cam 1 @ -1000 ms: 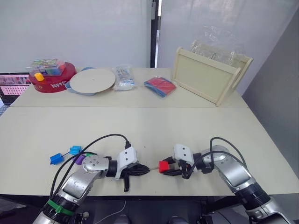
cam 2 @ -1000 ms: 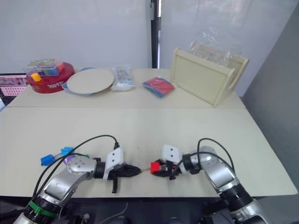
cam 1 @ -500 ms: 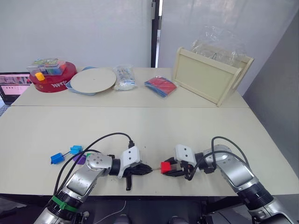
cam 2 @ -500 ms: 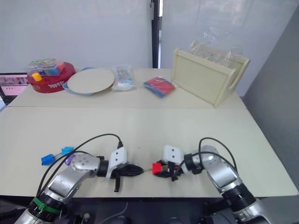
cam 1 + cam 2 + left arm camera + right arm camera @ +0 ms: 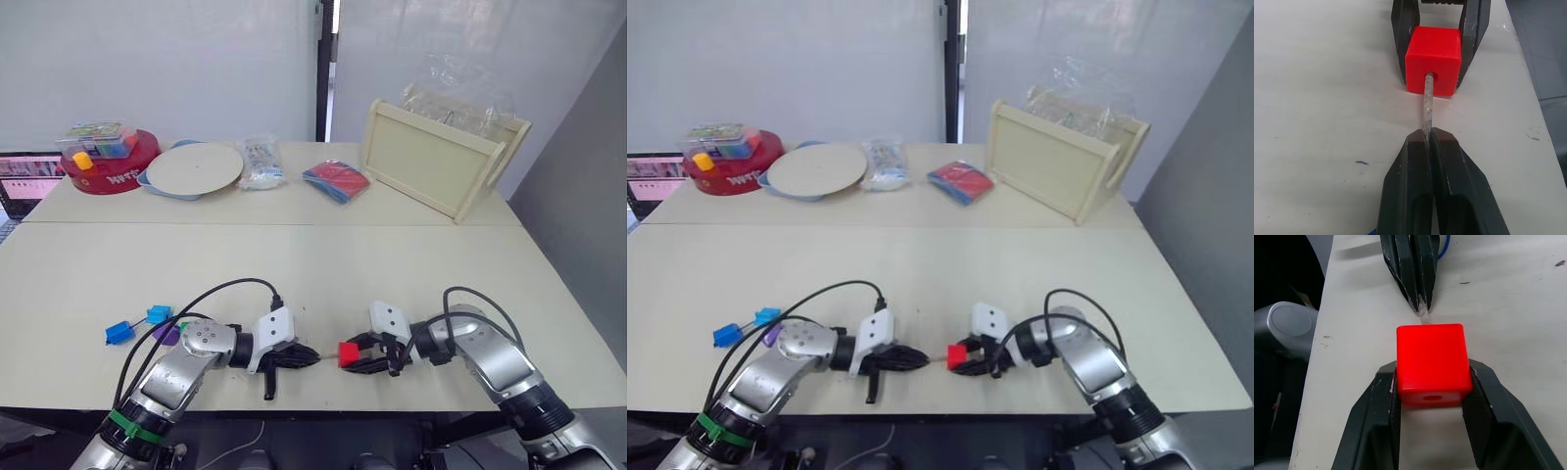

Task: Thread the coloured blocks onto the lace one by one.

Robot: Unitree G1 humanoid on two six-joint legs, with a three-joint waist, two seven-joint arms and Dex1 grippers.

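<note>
The left gripper [image 5: 1429,138] pinches the thin dark blue lace's pale stiff tip [image 5: 1426,105], which points straight into the small red plastic cube [image 5: 1432,61] clamped by the right gripper [image 5: 1432,378] near the table's [image 5: 392,264] front edge.

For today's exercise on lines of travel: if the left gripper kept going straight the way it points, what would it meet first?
The red block, held between the right gripper's fingers. The left gripper is shut on the lace's pale tip, which already enters the block's hole, so the block lies directly ahead.
</note>
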